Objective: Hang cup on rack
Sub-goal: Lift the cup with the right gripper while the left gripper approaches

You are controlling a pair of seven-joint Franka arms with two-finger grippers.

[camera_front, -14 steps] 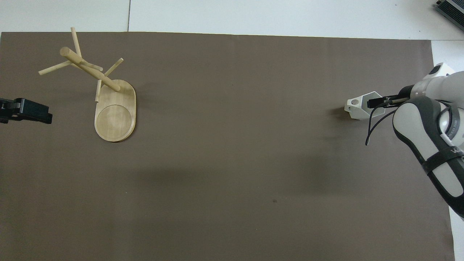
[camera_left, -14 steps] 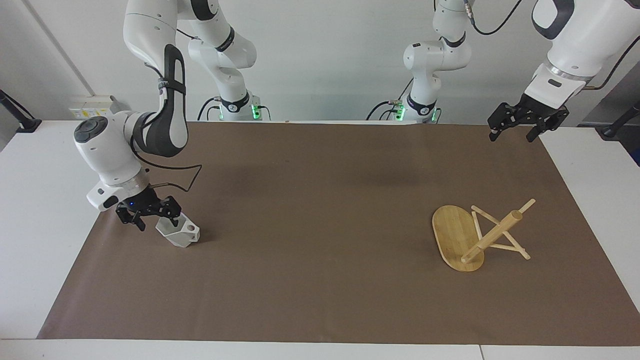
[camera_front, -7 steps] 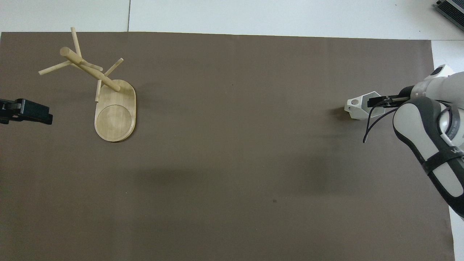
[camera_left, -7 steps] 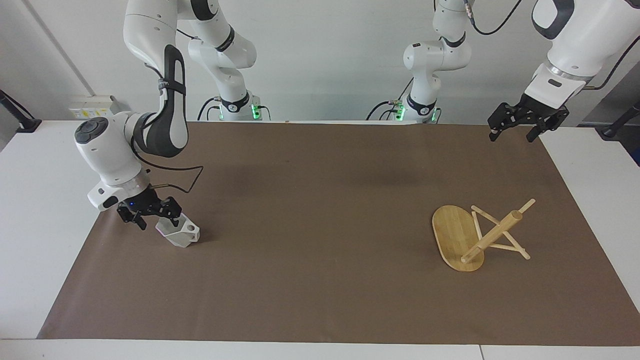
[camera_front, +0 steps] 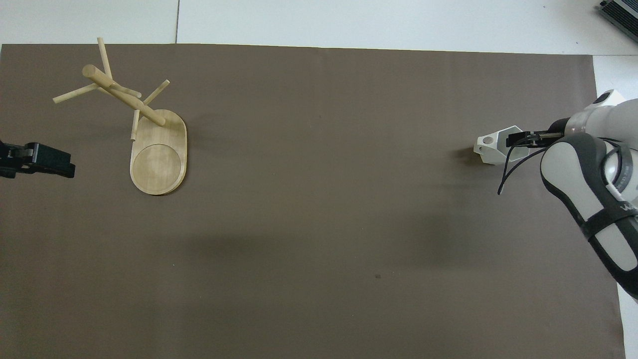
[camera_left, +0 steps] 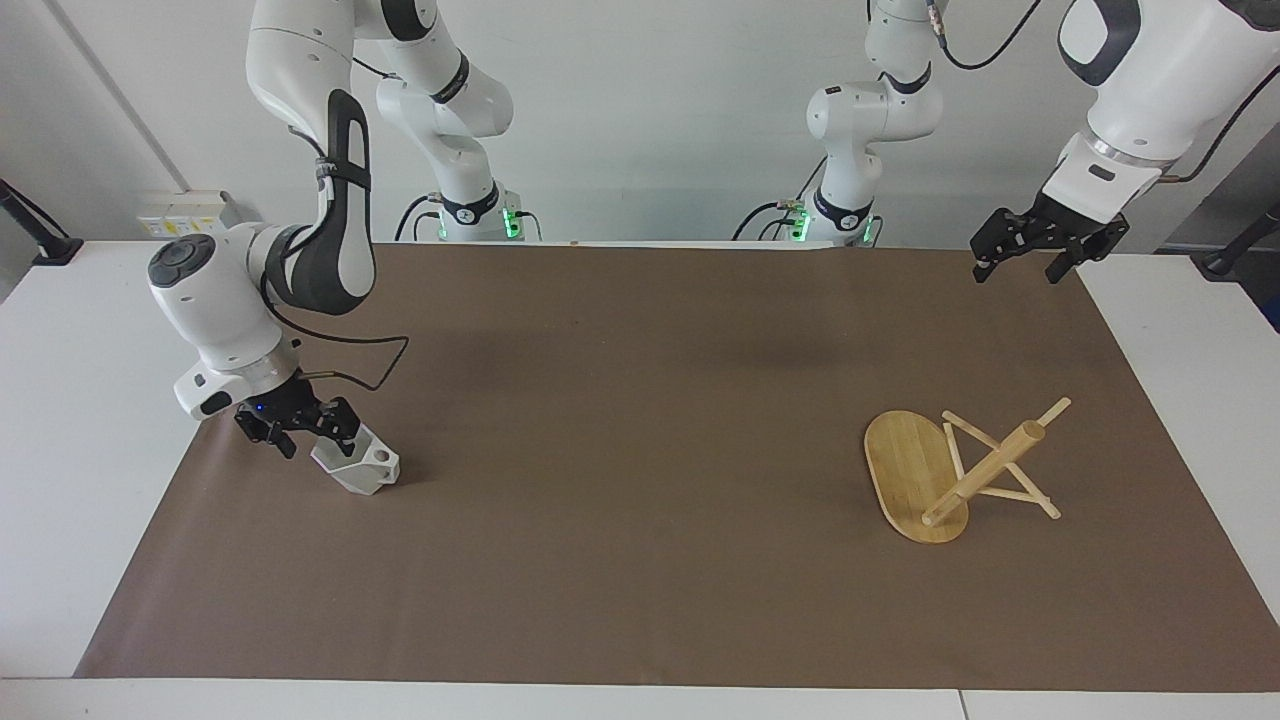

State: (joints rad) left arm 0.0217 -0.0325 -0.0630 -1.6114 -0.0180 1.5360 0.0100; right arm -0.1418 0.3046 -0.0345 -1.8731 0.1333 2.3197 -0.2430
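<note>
The white faceted cup point(camera_left: 362, 468) point(camera_front: 490, 147) sits on the brown mat near the right arm's end of the table, handle hole facing the table's middle. My right gripper point(camera_left: 305, 428) point(camera_front: 519, 139) is low at the cup's rim, on the side nearer that end of the table. It is open, with one finger point(camera_front: 517, 138) over the cup's mouth. The bamboo rack point(camera_left: 960, 475) point(camera_front: 144, 124) stands on its oval base toward the left arm's end. My left gripper point(camera_left: 1030, 262) point(camera_front: 50, 162) hangs open, high over the mat's edge at that end.
The brown mat point(camera_left: 640, 400) covers most of the white table point(camera_left: 70, 420). A black cable point(camera_left: 350, 345) loops off the right arm's wrist above the mat. Both arm bases stand at the robots' edge.
The left gripper has drifted a little toward the robots' end. The right gripper has barely shifted at the cup's rim. The cup and the rack have not moved.
</note>
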